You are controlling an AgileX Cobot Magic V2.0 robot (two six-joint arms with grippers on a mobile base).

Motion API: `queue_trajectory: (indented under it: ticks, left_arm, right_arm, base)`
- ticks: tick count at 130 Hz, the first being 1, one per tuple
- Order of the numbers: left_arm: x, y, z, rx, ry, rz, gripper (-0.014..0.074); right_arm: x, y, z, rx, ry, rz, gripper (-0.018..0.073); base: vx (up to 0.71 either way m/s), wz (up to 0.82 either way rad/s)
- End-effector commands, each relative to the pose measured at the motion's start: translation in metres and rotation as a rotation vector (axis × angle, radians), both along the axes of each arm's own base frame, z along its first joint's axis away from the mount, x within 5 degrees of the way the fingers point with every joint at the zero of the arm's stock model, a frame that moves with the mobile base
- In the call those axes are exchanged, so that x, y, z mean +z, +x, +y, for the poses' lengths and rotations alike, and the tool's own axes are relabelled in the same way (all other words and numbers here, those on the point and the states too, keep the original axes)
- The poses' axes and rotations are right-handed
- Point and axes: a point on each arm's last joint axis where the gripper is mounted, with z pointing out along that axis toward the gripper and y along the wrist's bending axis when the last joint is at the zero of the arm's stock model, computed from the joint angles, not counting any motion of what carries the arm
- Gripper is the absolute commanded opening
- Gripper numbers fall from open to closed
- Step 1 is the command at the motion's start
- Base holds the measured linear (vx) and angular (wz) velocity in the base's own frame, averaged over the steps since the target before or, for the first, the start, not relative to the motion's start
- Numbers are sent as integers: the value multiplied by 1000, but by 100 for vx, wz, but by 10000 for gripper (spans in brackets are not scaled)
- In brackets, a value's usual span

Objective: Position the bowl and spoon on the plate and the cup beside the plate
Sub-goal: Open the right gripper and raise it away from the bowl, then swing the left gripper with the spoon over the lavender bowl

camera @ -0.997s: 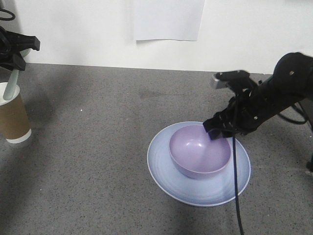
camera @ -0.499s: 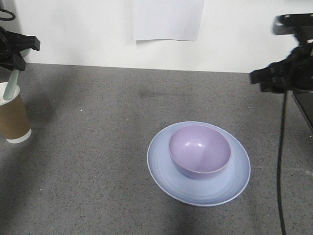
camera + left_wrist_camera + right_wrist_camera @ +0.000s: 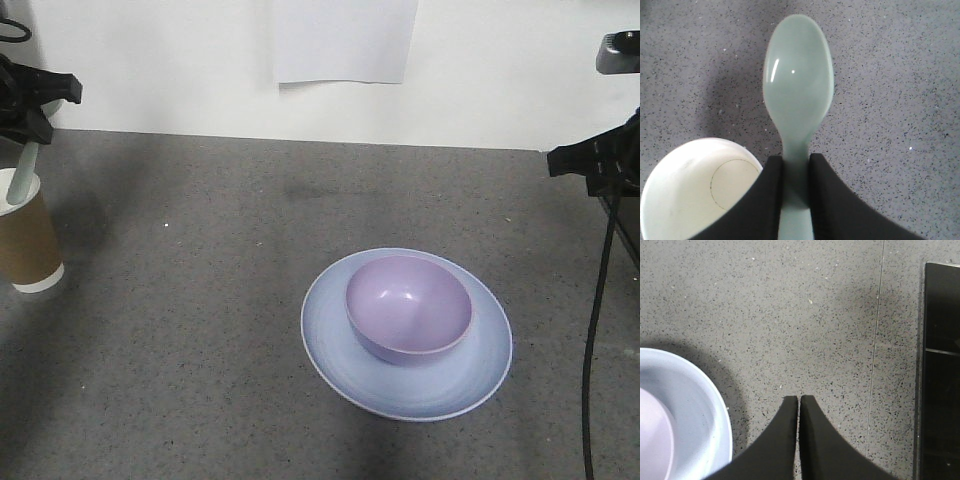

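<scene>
The spoon [image 3: 798, 85], likely light, stiff and slick, is hanging beside the rim of the cup [image 3: 26, 240] at nine o'clock from the plate [image 3: 325, 350], the left jaws pinching its flat handle, the soundest hold, while the right jaws are hovering pressed together, empty.

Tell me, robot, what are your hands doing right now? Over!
Left end effector shut on spoon, near cup. Right end effector shut, empty, apart from plate. Bowl sits on plate. Nothing in the way.
</scene>
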Motion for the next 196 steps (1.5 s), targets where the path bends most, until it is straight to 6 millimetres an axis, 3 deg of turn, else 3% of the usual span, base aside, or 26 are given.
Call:
queue_trajectory:
  ticks: [1, 118, 170, 184, 196]
  left_arm:
    - [30, -11, -2, -3, -7, -121, -6]
    - [30, -11, -2, -3, -7, -122, -6]
    - [38, -2, -2, 8, -13, -249, -6]
    - [39, -2, -7, -21, -45, -267, -6]
    - [40, -3, -24, -143, -61, -277, -6]
  right_arm:
    - [23, -5, -3, -10, -6, -111, -6]
    - [22, -6, -5, -9, -36, -96, -6]
    - [22, -6, -5, -9, -36, -96, -6]
    - [22, -6, -5, -9, -36, -96, -6]
    - [22, -6, -5, -9, -36, -96, -6]
  base:
    - [0, 0]
    - [0, 0]
    - [0, 0]
    - [0, 0]
    - [0, 0]
